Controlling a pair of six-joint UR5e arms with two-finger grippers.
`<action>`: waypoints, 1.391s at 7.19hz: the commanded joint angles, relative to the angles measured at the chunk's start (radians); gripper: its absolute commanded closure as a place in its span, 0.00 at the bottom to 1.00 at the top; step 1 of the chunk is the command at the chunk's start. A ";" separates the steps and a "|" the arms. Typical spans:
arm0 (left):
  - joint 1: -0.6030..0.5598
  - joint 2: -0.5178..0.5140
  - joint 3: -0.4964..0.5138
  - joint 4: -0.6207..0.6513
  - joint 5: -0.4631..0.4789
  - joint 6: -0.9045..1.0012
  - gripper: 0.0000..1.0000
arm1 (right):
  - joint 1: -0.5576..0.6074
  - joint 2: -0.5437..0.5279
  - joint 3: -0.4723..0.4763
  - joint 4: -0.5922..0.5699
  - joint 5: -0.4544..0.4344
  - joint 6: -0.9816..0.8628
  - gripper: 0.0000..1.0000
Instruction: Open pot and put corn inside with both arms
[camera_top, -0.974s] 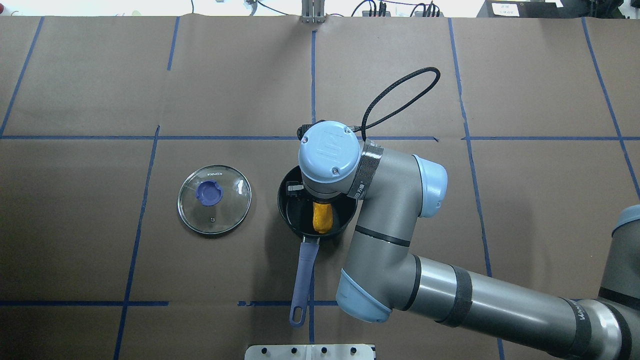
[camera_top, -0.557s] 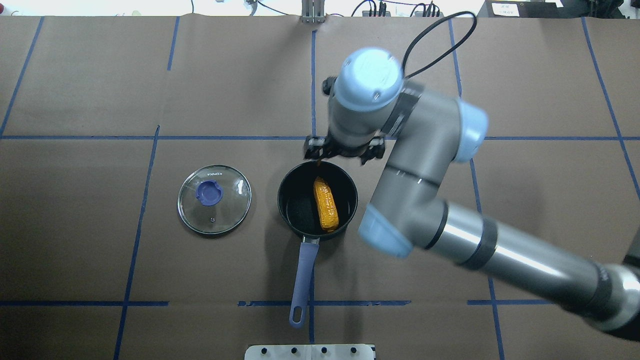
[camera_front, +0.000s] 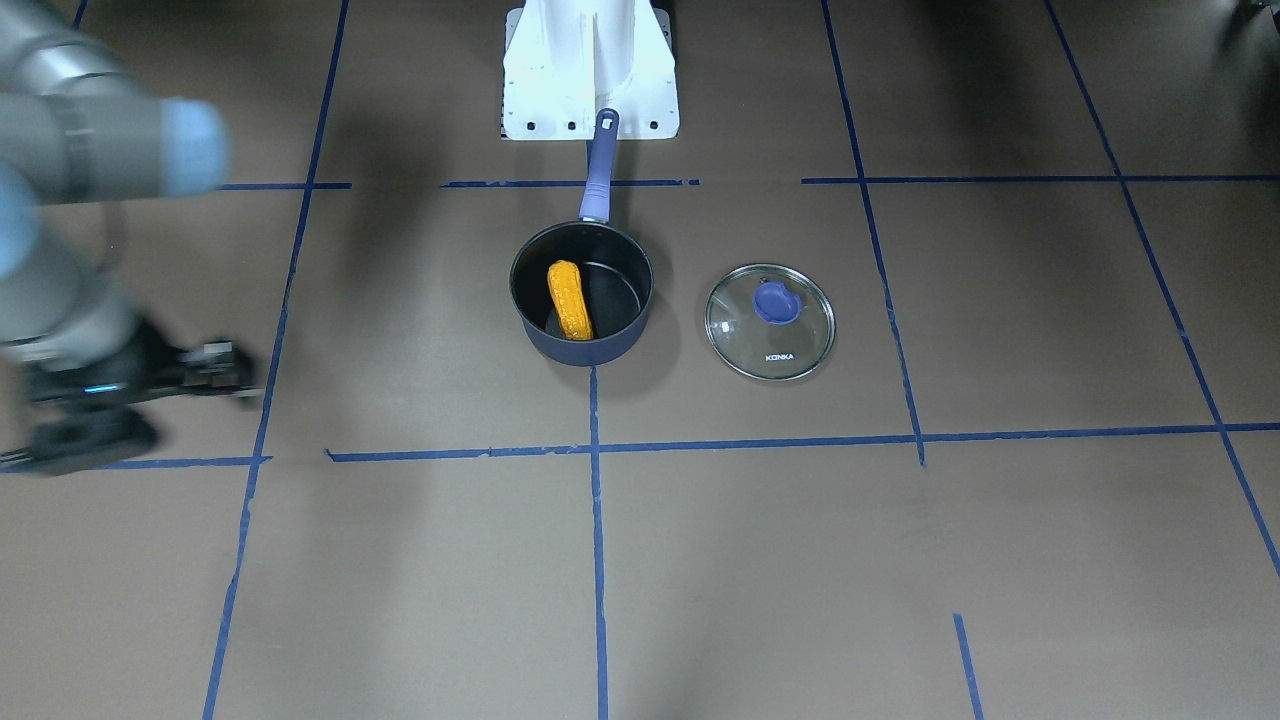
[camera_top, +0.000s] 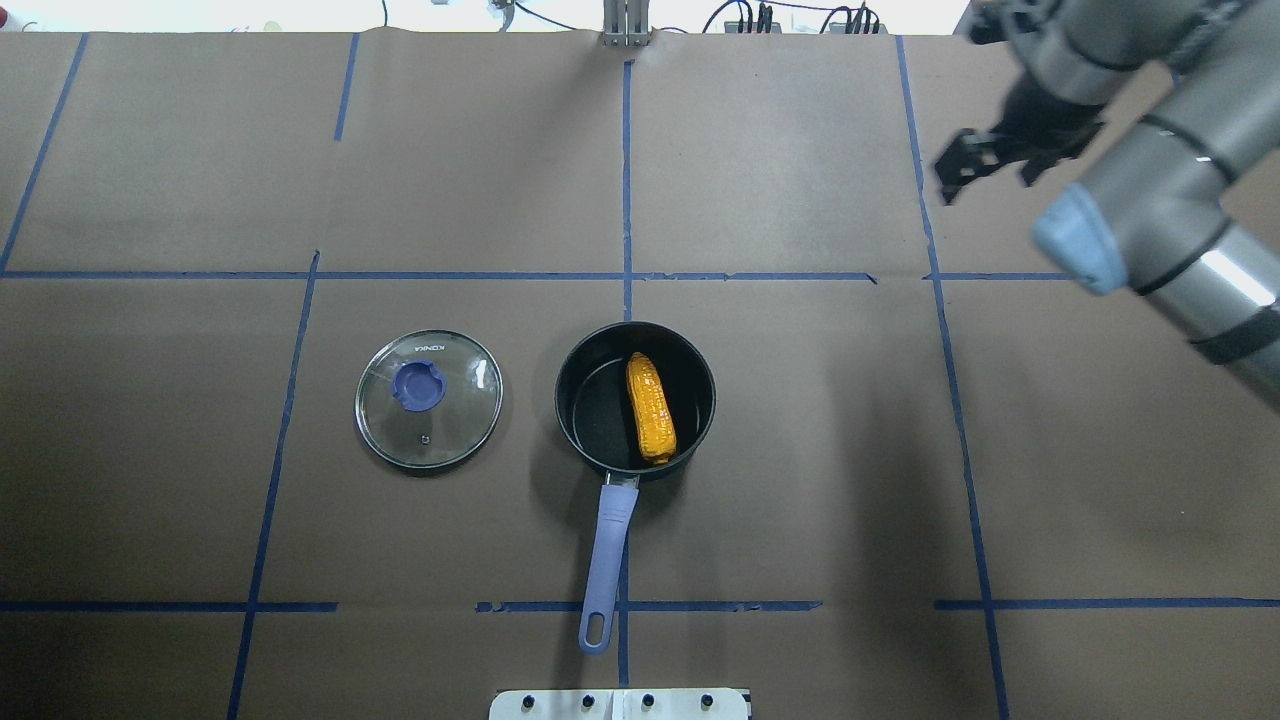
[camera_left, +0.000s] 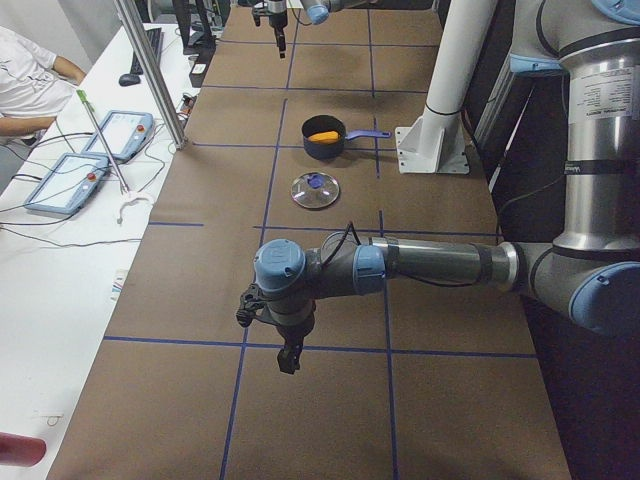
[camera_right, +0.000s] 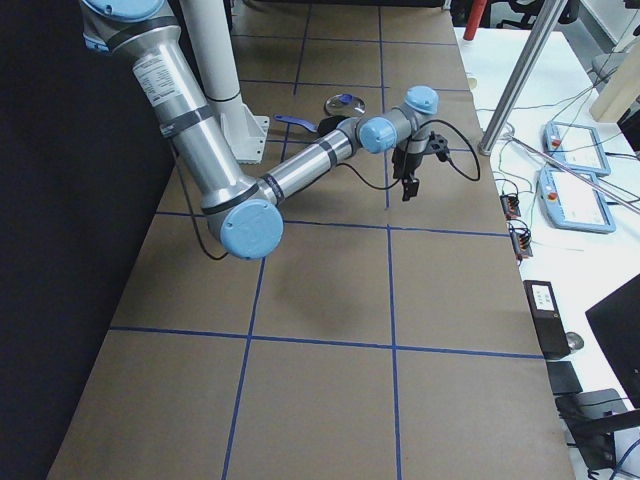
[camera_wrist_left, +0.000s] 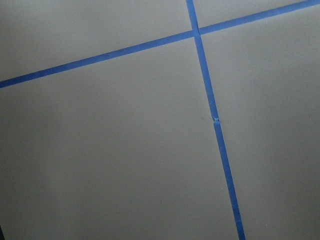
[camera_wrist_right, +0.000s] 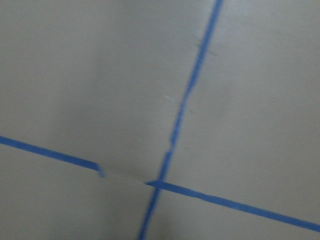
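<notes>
The dark pot (camera_top: 590, 415) stands open at the table's middle, its purple-blue handle (camera_top: 607, 560) pointing at the robot's base. The orange-yellow corn (camera_top: 650, 408) lies inside it, also in the front view (camera_front: 570, 300). The glass lid (camera_top: 429, 399) lies flat on the table just left of the pot. My right gripper (camera_top: 985, 178) is open and empty, high over the far right of the table, well away from the pot. My left gripper (camera_left: 290, 355) shows only in the left side view, hanging low over bare table far from the pot; I cannot tell if it is open.
The white base mount (camera_top: 620, 705) sits at the near table edge behind the pot handle. Blue tape lines grid the brown table. A side desk with teach pendants (camera_left: 120, 135) and a metal pole (camera_left: 150, 70) runs along the far edge.
My right gripper let go of the corn in the pot, rose, and swung away to the far right. The corn now lies in the pot; lid and pot have not moved.
</notes>
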 joint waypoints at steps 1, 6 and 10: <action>0.000 -0.004 0.009 0.000 0.002 -0.022 0.00 | 0.210 -0.307 0.050 0.011 0.058 -0.413 0.00; 0.002 0.004 -0.010 -0.002 -0.018 -0.101 0.00 | 0.469 -0.600 0.077 0.011 0.078 -0.584 0.00; 0.005 0.013 0.001 0.000 -0.041 -0.101 0.00 | 0.467 -0.594 0.075 0.011 0.082 -0.582 0.00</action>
